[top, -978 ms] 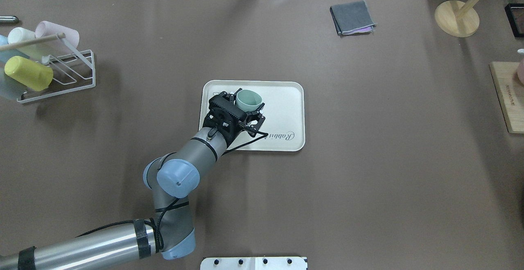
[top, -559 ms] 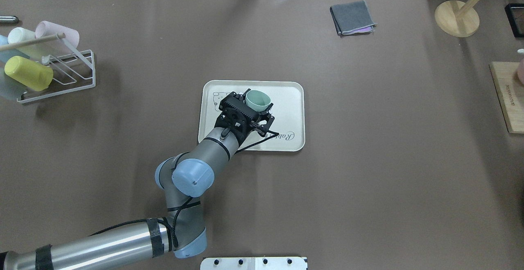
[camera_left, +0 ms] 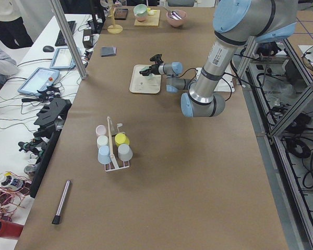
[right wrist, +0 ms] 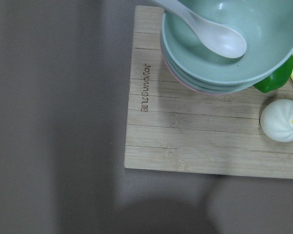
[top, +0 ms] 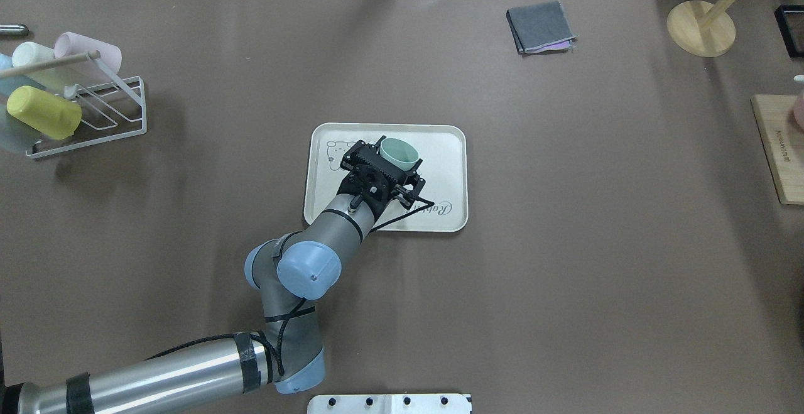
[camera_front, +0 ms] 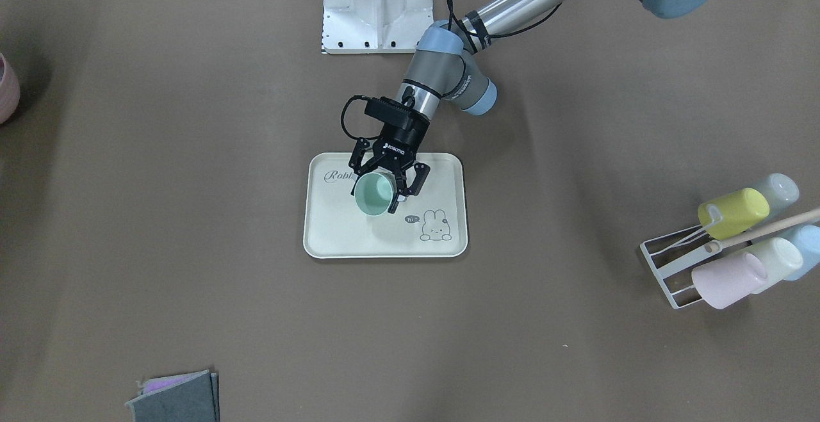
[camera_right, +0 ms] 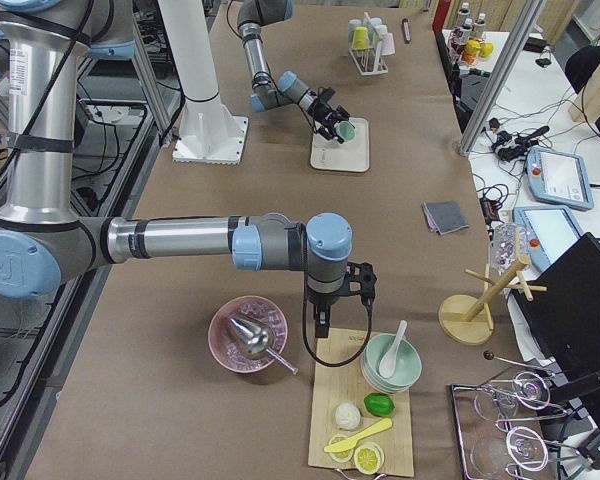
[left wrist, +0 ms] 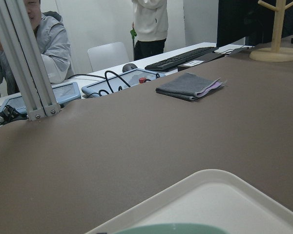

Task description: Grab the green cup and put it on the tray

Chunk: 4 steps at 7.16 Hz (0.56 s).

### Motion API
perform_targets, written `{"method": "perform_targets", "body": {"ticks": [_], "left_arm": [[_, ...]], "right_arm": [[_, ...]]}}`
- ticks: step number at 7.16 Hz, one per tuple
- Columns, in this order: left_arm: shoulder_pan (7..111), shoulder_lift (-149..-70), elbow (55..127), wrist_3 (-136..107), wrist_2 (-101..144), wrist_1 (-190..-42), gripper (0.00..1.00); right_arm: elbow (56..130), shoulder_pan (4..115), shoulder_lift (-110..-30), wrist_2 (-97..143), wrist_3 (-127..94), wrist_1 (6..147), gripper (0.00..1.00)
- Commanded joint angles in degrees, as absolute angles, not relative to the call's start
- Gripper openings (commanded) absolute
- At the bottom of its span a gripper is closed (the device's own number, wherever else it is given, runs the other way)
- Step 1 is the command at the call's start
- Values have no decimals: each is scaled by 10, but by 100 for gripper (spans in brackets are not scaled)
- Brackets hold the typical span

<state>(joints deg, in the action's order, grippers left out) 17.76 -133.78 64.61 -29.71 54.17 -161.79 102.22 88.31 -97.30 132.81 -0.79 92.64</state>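
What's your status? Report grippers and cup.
Left gripper shut on green cup, tilted over tray. Right gripper over wooden board, wide open. No obstruction seen.

The green cup (camera_front: pixel 373 193) is sage outside and brighter mint inside. The tray (camera_front: pixel 384 239) is cream, with dark "Rabbit" script and a line-drawn bunny. The left gripper (top: pixel 399 155) is black, and the bench (top: pixel 597 244) is brown. Near the far edge, a folded cloth (top: pixel 540 24) shows grey over lilac.
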Motion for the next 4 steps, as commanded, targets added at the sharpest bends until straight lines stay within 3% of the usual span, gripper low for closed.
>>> {"method": "perform_targets", "body": {"ticks": [1,4], "left_arm": [[178,-1340,646,-297,541,-1615,84],[178,-1339,646,-297,542,-1615,85]], "right_arm": [[1022,881,-973,1329,-7,926,100],[1022,881,-973,1328,-7,926,100]]}}
